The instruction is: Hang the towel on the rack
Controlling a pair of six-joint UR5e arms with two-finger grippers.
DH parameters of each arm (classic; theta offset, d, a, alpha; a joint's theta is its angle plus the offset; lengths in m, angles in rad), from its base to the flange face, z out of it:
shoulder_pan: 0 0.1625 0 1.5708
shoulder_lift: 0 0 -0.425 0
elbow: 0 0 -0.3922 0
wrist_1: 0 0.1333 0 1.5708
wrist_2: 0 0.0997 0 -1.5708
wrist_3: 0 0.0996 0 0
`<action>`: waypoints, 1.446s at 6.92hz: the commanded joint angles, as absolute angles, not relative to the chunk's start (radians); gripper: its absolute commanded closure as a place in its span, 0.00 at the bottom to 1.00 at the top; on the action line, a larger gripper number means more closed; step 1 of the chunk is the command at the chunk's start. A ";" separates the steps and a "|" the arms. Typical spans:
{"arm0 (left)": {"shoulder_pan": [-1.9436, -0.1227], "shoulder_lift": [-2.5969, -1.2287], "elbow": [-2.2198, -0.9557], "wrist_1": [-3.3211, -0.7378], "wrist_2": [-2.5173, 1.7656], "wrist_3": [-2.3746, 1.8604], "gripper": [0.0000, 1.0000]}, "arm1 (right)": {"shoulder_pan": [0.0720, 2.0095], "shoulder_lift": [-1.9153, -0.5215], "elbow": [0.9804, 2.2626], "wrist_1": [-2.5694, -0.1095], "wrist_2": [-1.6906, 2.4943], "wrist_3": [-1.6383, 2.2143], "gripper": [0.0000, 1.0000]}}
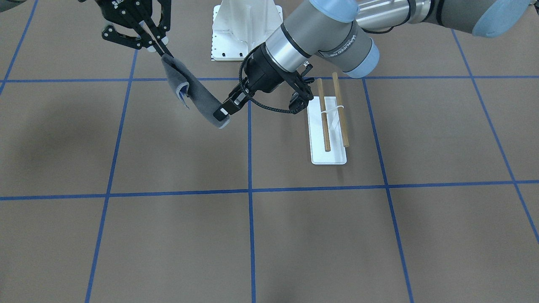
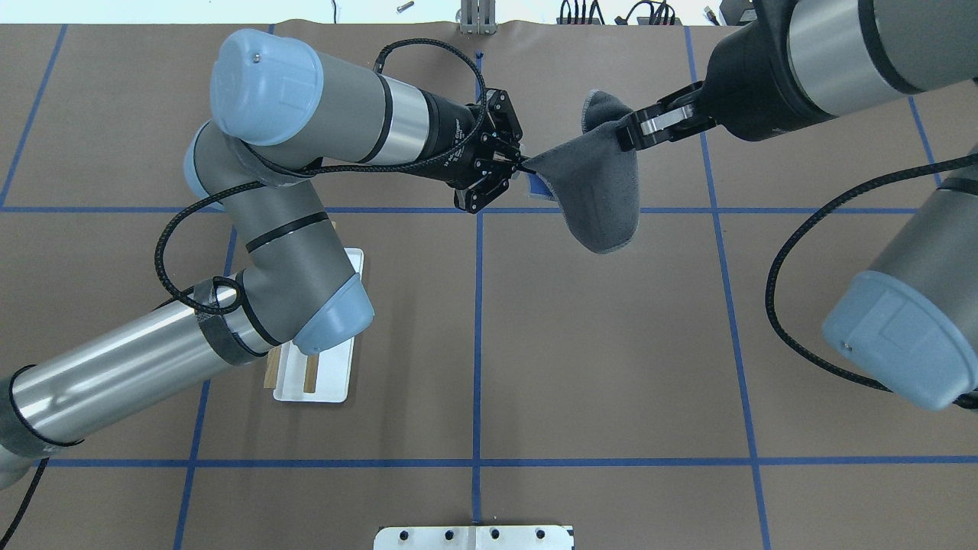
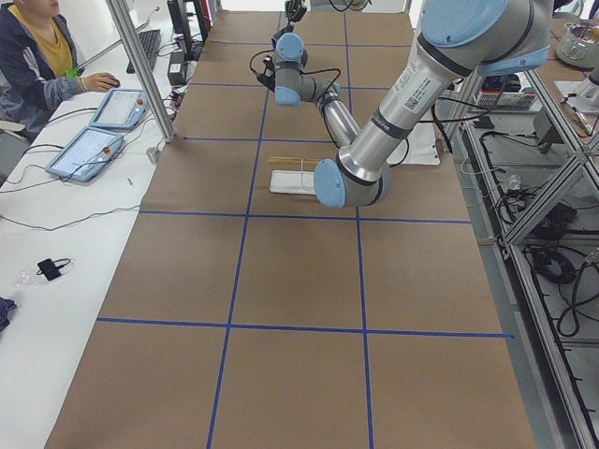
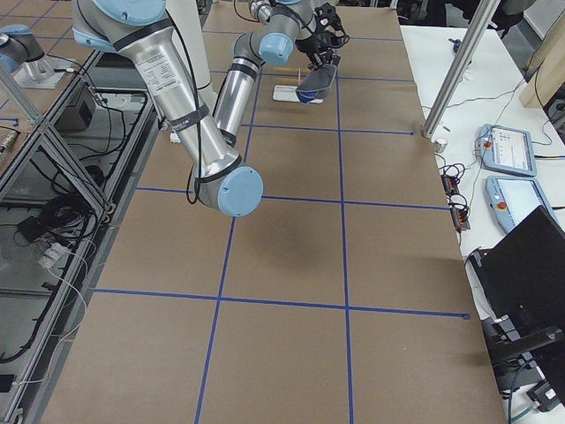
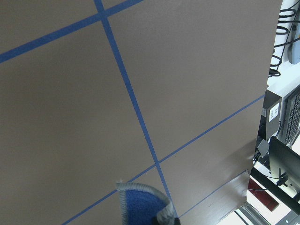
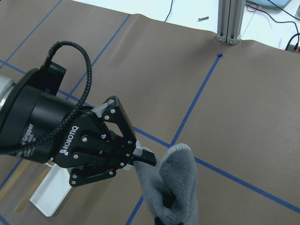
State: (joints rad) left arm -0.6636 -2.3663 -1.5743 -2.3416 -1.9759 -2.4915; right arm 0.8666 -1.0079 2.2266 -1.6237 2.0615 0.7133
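The dark grey towel with a blue underside hangs stretched in the air between both grippers; it also shows in the overhead view. My left gripper is shut on one corner, and shows in the front view and the right wrist view. My right gripper is shut on the opposite edge, at the upper left of the front view. The rack stands on the table to my left, clear of the towel, its two wooden dowels bare. My left elbow partly hides the rack from overhead.
The large white bolted pedestal stands at the robot's side of the table. An aluminium post stands at the far table edge. An operator sits at a side desk with tablets. Blue tape lines cross the brown table.
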 commanded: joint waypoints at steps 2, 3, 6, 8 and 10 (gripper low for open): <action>-0.666 -2.235 -1.693 -2.339 -1.967 -2.112 1.00 | 0.880 -1.037 2.223 -1.624 2.019 0.712 0.00; -0.666 -2.217 -1.707 -2.341 -1.915 -2.020 1.00 | 0.896 -1.064 2.221 -1.624 2.019 0.712 0.00; -0.637 -2.171 -1.796 -2.345 -1.798 -1.888 1.00 | 0.986 -1.106 2.148 -1.626 2.025 0.710 0.00; -0.583 -2.012 -1.903 -2.358 -1.719 -1.898 1.00 | 1.028 -1.150 2.084 -1.643 2.045 0.730 0.00; -0.575 -1.819 -2.046 -2.359 -1.692 -1.901 1.00 | 1.054 -1.177 2.005 -1.634 2.051 0.718 0.00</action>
